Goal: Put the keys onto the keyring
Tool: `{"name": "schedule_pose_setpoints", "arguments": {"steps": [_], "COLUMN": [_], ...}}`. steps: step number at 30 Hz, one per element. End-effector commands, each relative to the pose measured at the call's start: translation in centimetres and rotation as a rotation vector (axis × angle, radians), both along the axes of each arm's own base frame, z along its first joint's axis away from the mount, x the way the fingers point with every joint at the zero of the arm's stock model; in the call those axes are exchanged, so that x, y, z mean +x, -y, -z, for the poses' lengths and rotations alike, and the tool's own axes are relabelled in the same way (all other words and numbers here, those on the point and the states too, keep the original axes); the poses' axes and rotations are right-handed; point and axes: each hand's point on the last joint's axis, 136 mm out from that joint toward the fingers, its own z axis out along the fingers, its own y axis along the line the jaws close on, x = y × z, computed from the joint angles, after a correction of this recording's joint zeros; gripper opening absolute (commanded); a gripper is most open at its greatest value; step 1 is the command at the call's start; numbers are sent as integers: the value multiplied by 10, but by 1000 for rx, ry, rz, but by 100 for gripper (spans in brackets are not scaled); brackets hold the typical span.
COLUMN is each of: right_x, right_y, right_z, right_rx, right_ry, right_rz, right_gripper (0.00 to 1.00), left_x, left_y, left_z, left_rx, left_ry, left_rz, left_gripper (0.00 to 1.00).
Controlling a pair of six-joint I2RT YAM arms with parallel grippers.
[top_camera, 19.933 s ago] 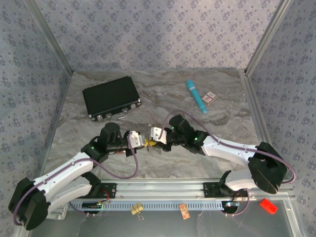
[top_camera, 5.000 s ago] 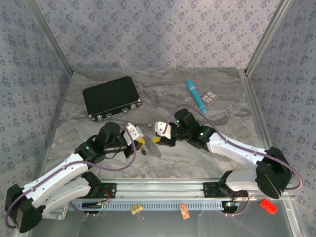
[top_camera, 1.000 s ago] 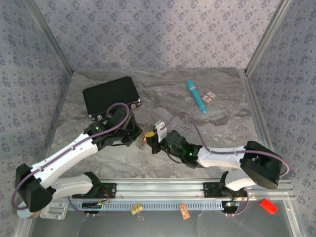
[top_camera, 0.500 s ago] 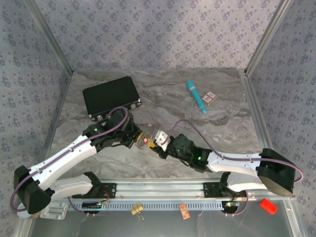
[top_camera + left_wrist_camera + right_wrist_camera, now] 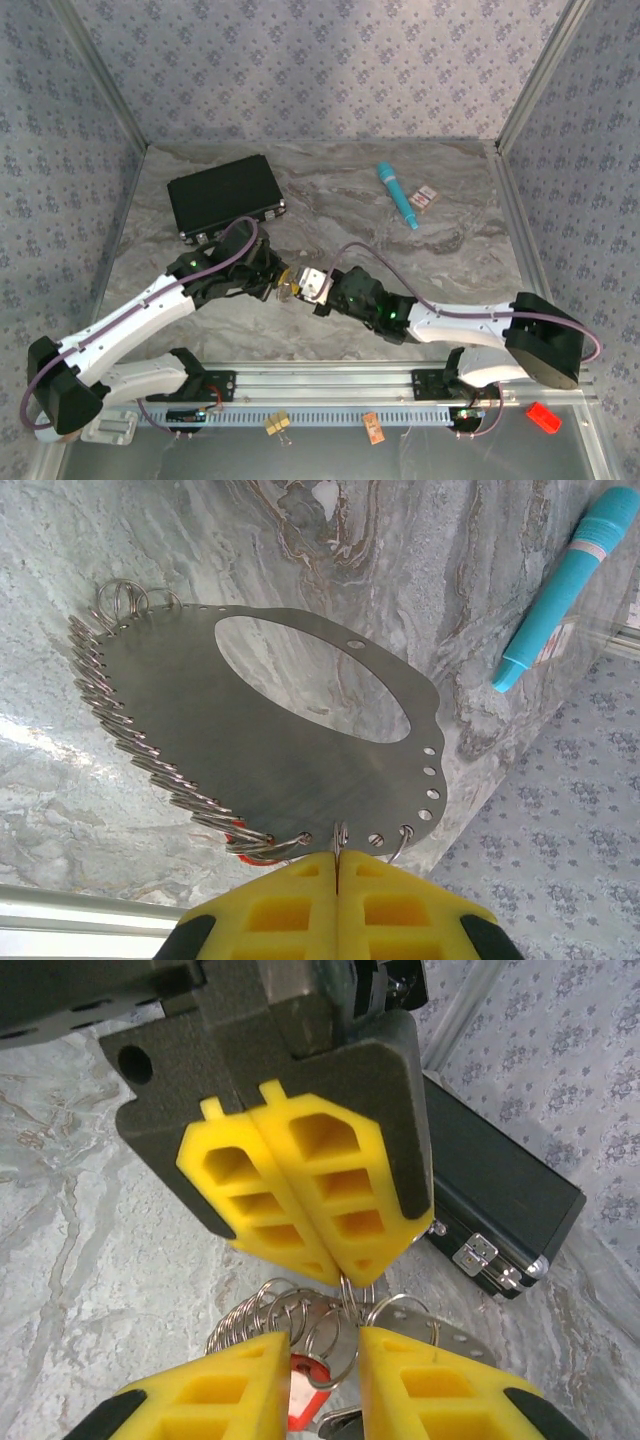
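Left wrist view has the left jaws pinched shut on the near rim of the keyring (image 5: 200, 745). They hold that flat silvery plate and its fringe of small rings (image 5: 125, 745) clear above the tabletop (image 5: 200, 540), presumably so the rings dangle free and within reach. Right wrist view shows the right jaws parted a little on either side of those rings and a red tag (image 5: 303, 1400), clamping nothing, seemingly lined up to work one ring.
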Motion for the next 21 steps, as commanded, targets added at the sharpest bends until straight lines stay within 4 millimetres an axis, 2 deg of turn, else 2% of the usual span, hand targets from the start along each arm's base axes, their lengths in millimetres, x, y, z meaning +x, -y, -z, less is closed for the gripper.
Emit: {"name": "schedule_pose_setpoints", "arguments": {"steps": [1,12,16,21], "right_x": [10,20,22,24], "right_y": [-8,-16,-15,-15], "right_z": [-20,-13,-10,-9], "right_rx": [31,-5,-23,-33], "right_ry": [65,97,110,125], "right_rz": [14,34,43,47], "right_gripper": [26,21,16,7], "left_x": [-8,-8,-12,-13], "left_y": [-2,-1,-4,-4], "left_z": [0,-3,0,0], "left_rx": [-34,-42,-26,-25], "left_ry": [-81,-75,-92,-91], "left_rz": [-62,-61,-61,-64], "left_gripper": [0,0,0,0]}}
